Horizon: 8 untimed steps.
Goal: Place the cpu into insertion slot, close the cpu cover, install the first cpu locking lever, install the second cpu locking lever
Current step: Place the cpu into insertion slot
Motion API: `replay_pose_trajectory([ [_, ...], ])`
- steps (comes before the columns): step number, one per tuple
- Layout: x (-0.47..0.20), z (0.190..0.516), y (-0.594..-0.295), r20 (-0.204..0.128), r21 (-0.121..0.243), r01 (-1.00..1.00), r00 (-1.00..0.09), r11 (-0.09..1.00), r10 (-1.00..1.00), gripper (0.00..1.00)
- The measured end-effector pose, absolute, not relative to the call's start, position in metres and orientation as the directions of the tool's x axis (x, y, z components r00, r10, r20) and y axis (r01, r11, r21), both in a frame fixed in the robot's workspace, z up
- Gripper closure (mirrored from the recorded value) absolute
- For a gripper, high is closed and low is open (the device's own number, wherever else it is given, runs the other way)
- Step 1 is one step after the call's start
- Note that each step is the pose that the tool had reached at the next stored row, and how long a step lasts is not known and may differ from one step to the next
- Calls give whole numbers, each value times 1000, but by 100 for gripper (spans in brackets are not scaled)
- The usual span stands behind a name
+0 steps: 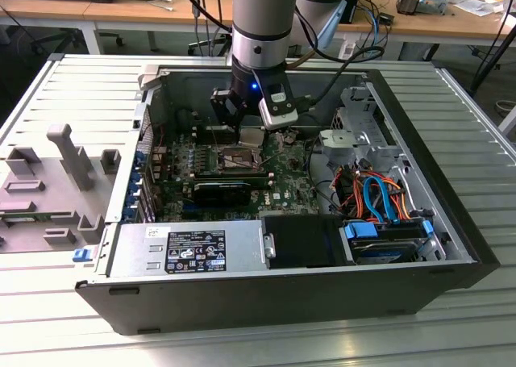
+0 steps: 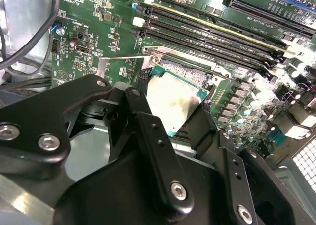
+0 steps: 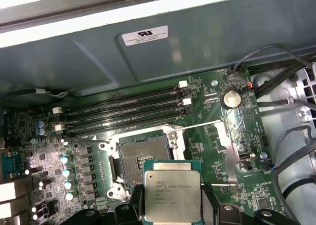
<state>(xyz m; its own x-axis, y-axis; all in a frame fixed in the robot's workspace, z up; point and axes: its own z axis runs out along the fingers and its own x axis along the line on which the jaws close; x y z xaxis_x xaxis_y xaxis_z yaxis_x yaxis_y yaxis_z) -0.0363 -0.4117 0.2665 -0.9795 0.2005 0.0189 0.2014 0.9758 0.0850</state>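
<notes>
My jaws are clamped on the cpu (image 3: 172, 190) by opposite edges, leaving its underside free for seating. In the exterior view it hangs at twelve o'clock of the open slot (image 1: 239, 159).

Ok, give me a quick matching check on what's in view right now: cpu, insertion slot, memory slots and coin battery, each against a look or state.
Things:
1. cpu
2. insertion slot
3. memory slots
4. coin battery

Look or state:
A. round and silvery
B. open, with no chip in it
C. held in the gripper, above the board
D. long, black, in parallel rows

Pairs: 1-C, 2-B, 3-D, 4-A
</notes>
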Motion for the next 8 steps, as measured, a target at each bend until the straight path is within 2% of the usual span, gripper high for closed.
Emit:
replay_pose_trajectory([
  [8, -36, 266, -412, 19, 85, 205, -979, 975, 205, 45],
])
